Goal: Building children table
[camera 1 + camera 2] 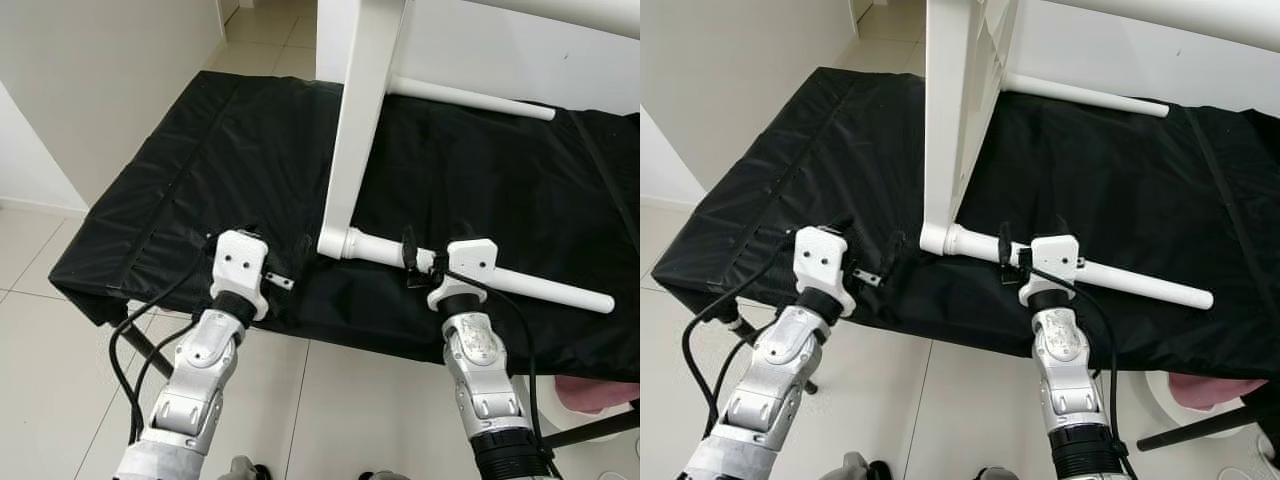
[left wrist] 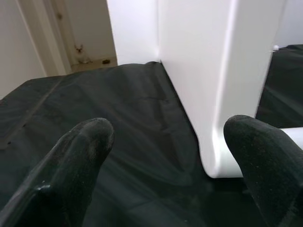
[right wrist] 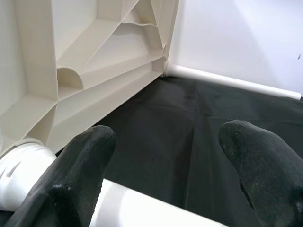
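A white children's table (image 1: 365,110) stands on its edge on a black-covered tabletop (image 1: 200,170), with one white leg (image 1: 470,272) lying along the near side. The right gripper (image 1: 421,262) is held above this leg, jaws open and not closed on it. The left gripper (image 1: 283,262) hovers just beside the table's lower corner, jaws open and empty.

Tabletop (image 1: 480,30) cut by frame top — pink object (image 1: 600,392) half-hidden.
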`<state>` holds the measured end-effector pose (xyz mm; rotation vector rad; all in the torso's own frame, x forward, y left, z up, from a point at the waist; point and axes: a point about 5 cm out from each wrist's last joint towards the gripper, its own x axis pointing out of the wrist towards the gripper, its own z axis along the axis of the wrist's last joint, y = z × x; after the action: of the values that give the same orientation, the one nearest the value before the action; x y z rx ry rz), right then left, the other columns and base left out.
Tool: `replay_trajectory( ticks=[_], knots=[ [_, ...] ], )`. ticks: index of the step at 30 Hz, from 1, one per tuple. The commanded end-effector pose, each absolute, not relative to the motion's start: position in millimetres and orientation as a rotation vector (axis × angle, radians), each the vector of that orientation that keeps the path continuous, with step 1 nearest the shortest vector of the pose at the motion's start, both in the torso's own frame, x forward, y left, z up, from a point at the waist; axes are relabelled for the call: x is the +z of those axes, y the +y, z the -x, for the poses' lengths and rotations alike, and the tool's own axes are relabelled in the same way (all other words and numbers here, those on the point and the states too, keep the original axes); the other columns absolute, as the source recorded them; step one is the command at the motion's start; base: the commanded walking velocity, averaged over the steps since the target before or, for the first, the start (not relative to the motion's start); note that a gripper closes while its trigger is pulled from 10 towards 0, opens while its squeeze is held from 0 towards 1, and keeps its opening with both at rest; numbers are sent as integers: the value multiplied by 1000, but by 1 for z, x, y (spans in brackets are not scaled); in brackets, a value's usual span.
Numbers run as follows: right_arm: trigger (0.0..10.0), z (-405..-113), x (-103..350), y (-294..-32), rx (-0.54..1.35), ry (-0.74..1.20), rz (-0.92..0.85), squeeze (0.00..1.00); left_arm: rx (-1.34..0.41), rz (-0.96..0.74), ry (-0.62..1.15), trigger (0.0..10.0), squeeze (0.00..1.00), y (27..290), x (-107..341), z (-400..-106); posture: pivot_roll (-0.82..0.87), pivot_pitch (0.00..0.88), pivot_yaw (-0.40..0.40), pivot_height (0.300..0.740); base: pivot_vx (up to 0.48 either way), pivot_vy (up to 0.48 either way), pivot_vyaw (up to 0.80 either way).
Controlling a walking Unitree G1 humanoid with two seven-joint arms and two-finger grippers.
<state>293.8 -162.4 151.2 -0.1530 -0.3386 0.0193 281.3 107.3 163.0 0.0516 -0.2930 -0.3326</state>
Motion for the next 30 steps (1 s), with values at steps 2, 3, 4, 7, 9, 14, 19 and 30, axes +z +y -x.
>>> replay_trajectory(
  ticks=[2, 3, 4, 7, 9, 14, 19, 30],
  knots=[
    [10000, -293, 148, -161, 15, -325, 159, 0, -298, -43, -258, 10000, 0, 115, 156, -281, -86, 48, 62, 740, 0, 0, 0],
    [10000, -292, 147, -161, 4, -327, 163, 0, -288, -39, -257, 10000, 0, 117, 155, -281, -86, 48, 62, 740, 0, 0, 0],
    [10000, -292, 147, -161, 4, -327, 163, 0, -288, -39, -257, 10000, 0, 117, 155, -281, -86, 48, 62, 740, 0, 0, 0],
    [10000, -292, 147, -162, -4, -329, 166, 0, -280, -34, -256, 10000, 0, 118, 155, -282, -86, 48, 62, 740, 0, 0, 0],
    [10000, -290, 145, -162, -24, -336, 167, 0, -258, -20, -250, 10000, 0, 123, 153, -283, -91, 37, 67, 740, 0, 0, 0],
    [10000, -289, 142, -162, -33, -335, 165, 0, -232, -11, -235, 10000, 0, 129, 147, -283, -97, 22, 72, 740, 0, 0, 0],
    [10000, -288, 139, -161, -42, -334, 158, 0, -200, 7, -221, 10000, 0, 134, 142, -282, -98, 6, 74, 740, 0, 0, 0],
    [10000, -279, 130, -151, -15, -326, 140, 0, -144, 29, -212, 10000, 0, 141, 132, -269, -85, 0, 69, 740, 0, 0, 0]
  ],
)
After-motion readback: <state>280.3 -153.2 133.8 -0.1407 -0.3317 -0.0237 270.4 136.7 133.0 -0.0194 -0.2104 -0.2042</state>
